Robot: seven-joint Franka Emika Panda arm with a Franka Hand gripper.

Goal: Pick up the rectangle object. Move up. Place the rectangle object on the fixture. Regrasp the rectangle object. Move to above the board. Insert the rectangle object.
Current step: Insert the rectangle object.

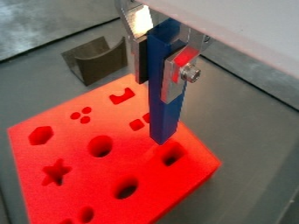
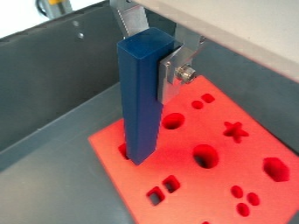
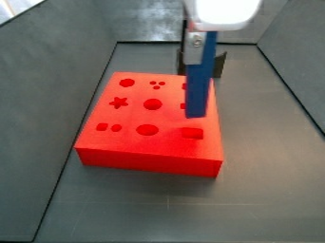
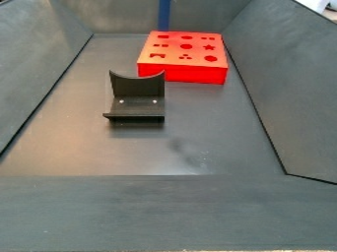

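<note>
Wrist views both show the claw clamped on the rectangle object, a blue block held upright, its upper part pinched between the silver finger plates. Block's lower end hovers clear above the board surface, near a cut-out by the board's edge; the tip has not entered the hole. Side view: block stands vertical over the red board, at the side near the rectangular cut-outs, claw directly above it. Star, round and square cut-outs visible across the board top. Fixture, dark with a curved notch, stands on the grey floor well apart from the board.
</note>
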